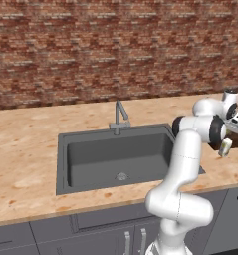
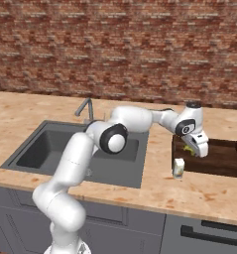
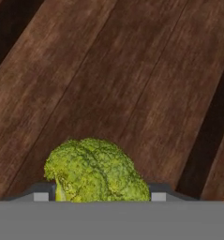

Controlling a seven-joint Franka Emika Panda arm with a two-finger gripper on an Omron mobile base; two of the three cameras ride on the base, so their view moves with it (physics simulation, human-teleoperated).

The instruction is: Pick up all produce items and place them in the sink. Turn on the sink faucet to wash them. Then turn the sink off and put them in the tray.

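Broccoli (image 3: 95, 169): clamped in tool (image 2: 193, 150), held low over tray (image 2: 224, 161), seemingly so it drops in after washing.

the arm (image 1: 182, 164) bends right past the sink (image 1: 115, 159) and faucet (image 1: 119, 117), a pale carton (image 1: 225, 147) beside it.

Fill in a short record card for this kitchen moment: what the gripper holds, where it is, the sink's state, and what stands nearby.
gripper: over the tray's left end, shut on the broccoli
broccoli: between the fingertips, above the tray floor
tray: on the counter right of the sink
sink: nothing in the basin
faucet: no water seen
carton: upright beside the tray
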